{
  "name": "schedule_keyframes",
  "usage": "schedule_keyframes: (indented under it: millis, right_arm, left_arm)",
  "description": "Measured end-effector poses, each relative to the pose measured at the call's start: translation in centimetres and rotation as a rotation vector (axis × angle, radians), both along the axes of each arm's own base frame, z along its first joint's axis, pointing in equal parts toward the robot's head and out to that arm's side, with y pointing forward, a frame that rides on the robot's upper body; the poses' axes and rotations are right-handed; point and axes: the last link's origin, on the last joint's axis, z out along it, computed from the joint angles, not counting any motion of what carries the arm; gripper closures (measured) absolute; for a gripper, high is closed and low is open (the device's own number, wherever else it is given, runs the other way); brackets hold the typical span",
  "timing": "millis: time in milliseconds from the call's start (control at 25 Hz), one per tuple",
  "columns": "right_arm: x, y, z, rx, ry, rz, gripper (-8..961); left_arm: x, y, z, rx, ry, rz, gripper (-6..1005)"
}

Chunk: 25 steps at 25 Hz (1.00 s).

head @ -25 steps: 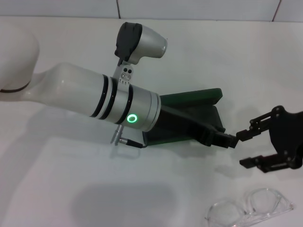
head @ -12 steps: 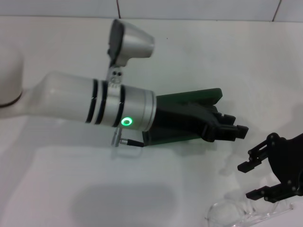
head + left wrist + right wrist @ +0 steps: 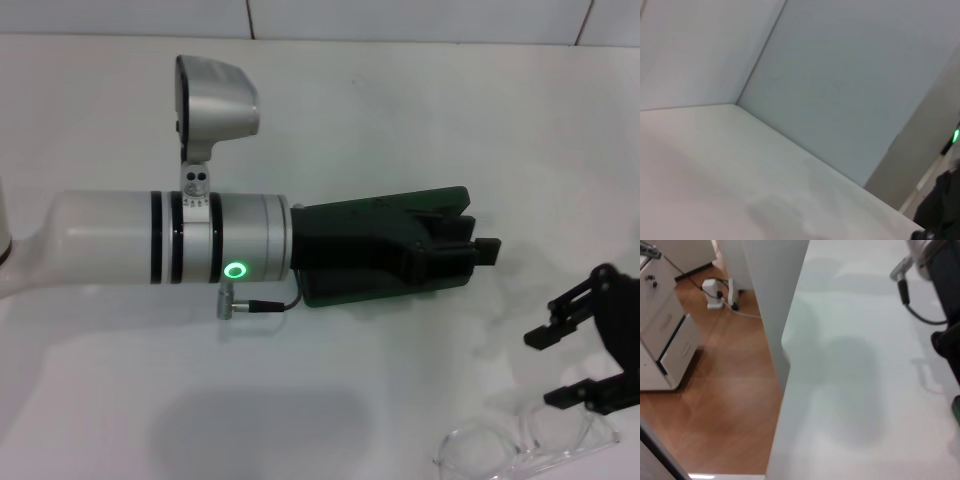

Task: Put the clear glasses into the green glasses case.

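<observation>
The green glasses case point(image 3: 345, 215) lies mid-table in the head view, largely covered by my left arm. My left gripper point(image 3: 487, 252) reaches over the case's right end, its black fingers pointing right just past the edge. Whether it touches the case is hidden. The clear glasses point(image 3: 478, 452) rest at the table's near right edge, partly cut off by the frame. My right gripper point(image 3: 556, 367) hangs open just above and to the right of them, with nothing between its fingers point(image 3: 543, 336).
The white table point(image 3: 420, 110) meets a tiled wall at the back. The right wrist view shows the table's edge point(image 3: 785, 390), a wooden floor point(image 3: 725, 405) with a white cabinet point(image 3: 660, 340), and the left arm's cable point(image 3: 907, 300).
My left arm has swung so its forearm lies level and its gripper has shifted up toward the case's far side. My right gripper has moved right and down toward the glasses.
</observation>
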Motion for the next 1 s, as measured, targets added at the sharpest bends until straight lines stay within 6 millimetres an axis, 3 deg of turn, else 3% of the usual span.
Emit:
schedule_keyframes:
  millis: [680,1000]
  right_arm:
    - [0.4,1.4,3.5,0.112,0.007,-0.087,421]
    - [0.9,1.4,3.9,0.132,0.015,-0.111,421]
  left_arm:
    - [-1.1,0.4,0.2,0.029,0.01,0.008,552]
    - [-1.5,0.4,0.2,0.057,0.016,-0.015,551]
